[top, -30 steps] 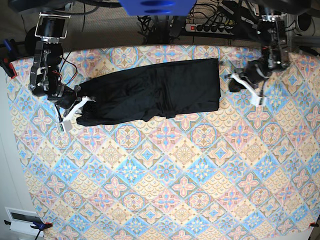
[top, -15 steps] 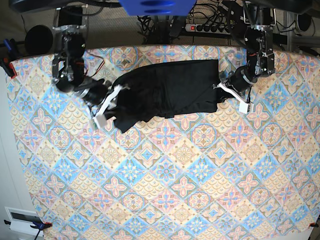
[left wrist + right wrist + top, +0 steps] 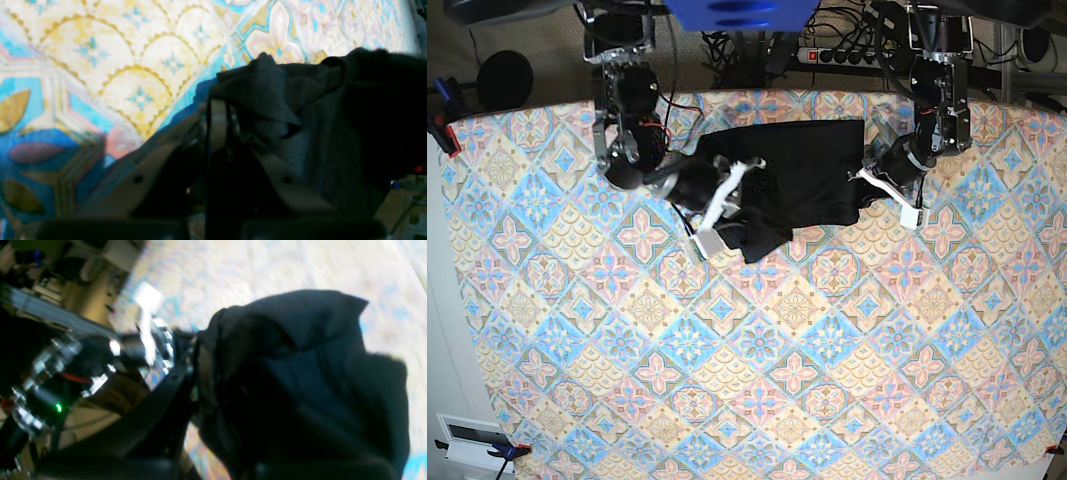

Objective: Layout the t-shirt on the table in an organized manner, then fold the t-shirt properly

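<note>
1. Between the fingers of the right gripper (image 3: 727, 205), on the left of the base view, sits a bunched fold of the black t-shirt (image 3: 792, 185); the fingers are closed tight on the cloth.
2. Just past those fingertips the shirt doubles over itself, and a dark lobe of it hangs down toward the near side of the table (image 3: 757, 400).
3. From the right wrist view the same gripper (image 3: 200, 373) is pinched on a thick wad of the t-shirt (image 3: 300, 380), which spills out to the right of the fingers and hides the far fingertip.
4. To the right of the right gripper's fingers, the rest of the shirt lies flat as a dark block near the table's far edge, reaching across to the other gripper.
5. At the shirt's right edge the left gripper (image 3: 875, 180) is closed on the cloth, its fingers touching the hem.
6. From the left wrist view that gripper (image 3: 220, 126) has a small peak of the t-shirt (image 3: 320, 110) clamped between its fingers; the cloth rises just above the fingertips and spreads away to their right.
7. Left of those fingers the patterned table (image 3: 100, 66) is bare.
</note>
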Robot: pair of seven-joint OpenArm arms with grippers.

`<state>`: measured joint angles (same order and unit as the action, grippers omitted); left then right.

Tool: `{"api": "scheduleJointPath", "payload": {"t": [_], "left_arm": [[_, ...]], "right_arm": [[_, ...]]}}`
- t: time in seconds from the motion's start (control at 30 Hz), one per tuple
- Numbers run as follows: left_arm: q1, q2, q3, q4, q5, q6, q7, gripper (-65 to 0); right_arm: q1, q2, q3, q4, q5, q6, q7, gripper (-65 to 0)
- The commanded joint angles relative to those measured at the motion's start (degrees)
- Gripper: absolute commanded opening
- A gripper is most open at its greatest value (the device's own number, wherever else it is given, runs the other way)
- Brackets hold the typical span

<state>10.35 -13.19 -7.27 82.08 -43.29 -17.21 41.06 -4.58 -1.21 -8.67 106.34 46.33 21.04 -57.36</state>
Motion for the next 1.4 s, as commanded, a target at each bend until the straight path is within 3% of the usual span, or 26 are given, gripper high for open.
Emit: {"api": "scheduleJointPath", "payload": {"t": [0.0,0.2,0.43,0.63,0.8,1.03,1.37], "left_arm": [[0.6,0.0,0.5,-0.5,2.5,1.1,4.1,-64.8],[0.7,0.2,0.5,-0.5,2.5,1.1,4.1,-64.8],[0.7,0.2,0.5,-0.5,2.5,1.1,4.1,-64.8],[0.7,0.2,0.5,-0.2,2.2,1.1,4.1,-64.8],[0.6,0.2,0.5,-0.2,2.2,1.1,4.1,-64.8],[0.5,-0.2,0.3,0.2,2.0,1.0,4.2,-64.8],[0.7,-1.7,0.3,1.2,2.0,0.9,4.2,-64.8]], "right_arm": [[0.8,-0.9,-1.0,0.4,-0.1,0.7,1.0,-64.6],[3.6,-3.7,-8.0,-1.0,-9.3,0.7,1.1,-64.6],[6.5,-3.8,-12.9,-5.3,-15.8,0.7,2.3,-64.2],[7.6,-3.6,-16.9,-6.4,-19.6,0.7,5.2,-56.1],[7.4,-3.5,-17.8,-2.5,-20.1,0.7,5.2,-50.1],[2.6,-3.4,-14.6,5.7,-24.7,0.7,5.9,-49.8],[1.4,6.4,-1.6,5.2,-26.0,0.6,9.8,-49.8]]}}
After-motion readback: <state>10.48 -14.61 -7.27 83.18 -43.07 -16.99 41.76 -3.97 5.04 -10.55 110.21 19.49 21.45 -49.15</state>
